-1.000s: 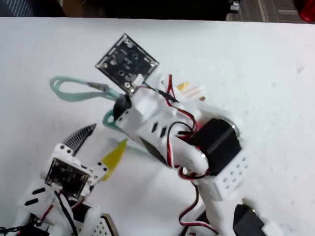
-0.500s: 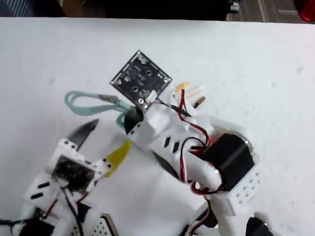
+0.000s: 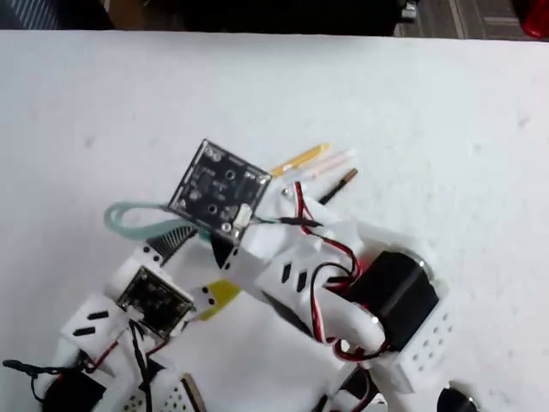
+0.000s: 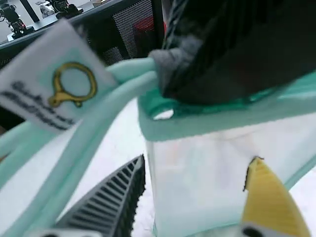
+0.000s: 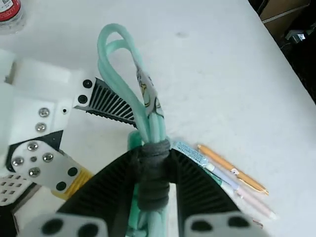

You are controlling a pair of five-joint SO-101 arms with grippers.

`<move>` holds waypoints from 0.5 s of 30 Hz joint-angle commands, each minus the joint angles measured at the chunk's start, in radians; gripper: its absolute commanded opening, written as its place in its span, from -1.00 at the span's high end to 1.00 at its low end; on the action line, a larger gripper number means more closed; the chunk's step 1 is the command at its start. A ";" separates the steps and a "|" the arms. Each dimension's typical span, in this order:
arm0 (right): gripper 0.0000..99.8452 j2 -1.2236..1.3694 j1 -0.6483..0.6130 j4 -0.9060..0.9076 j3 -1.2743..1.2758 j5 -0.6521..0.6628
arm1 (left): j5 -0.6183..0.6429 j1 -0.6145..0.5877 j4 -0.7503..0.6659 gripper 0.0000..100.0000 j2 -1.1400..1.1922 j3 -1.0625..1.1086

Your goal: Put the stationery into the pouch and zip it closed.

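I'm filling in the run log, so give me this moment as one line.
right gripper shut on pouch strap | left gripper open at pouch | pens lying on table

We look steeply down on the worktop (image 3: 446, 103) from a fixed spot overhead. Our left wrist camera sits almost against the pouch (image 4: 217, 158), facing out toward the room. Our right wrist camera looks down past its fingers (image 5: 197, 192) and shares the pens (image 5: 232, 175) and strap (image 5: 121, 64) with the high view.
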 commanded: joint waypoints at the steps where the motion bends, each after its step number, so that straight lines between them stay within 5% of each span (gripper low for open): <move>1: 0.97 0.016 -0.005 0.021 0.011 0.123 | -0.008 0.008 -0.084 0.33 0.004 0.000; 15: 0.97 0.008 -0.039 0.022 0.138 0.463 | -0.005 0.160 -0.080 0.34 0.002 0.054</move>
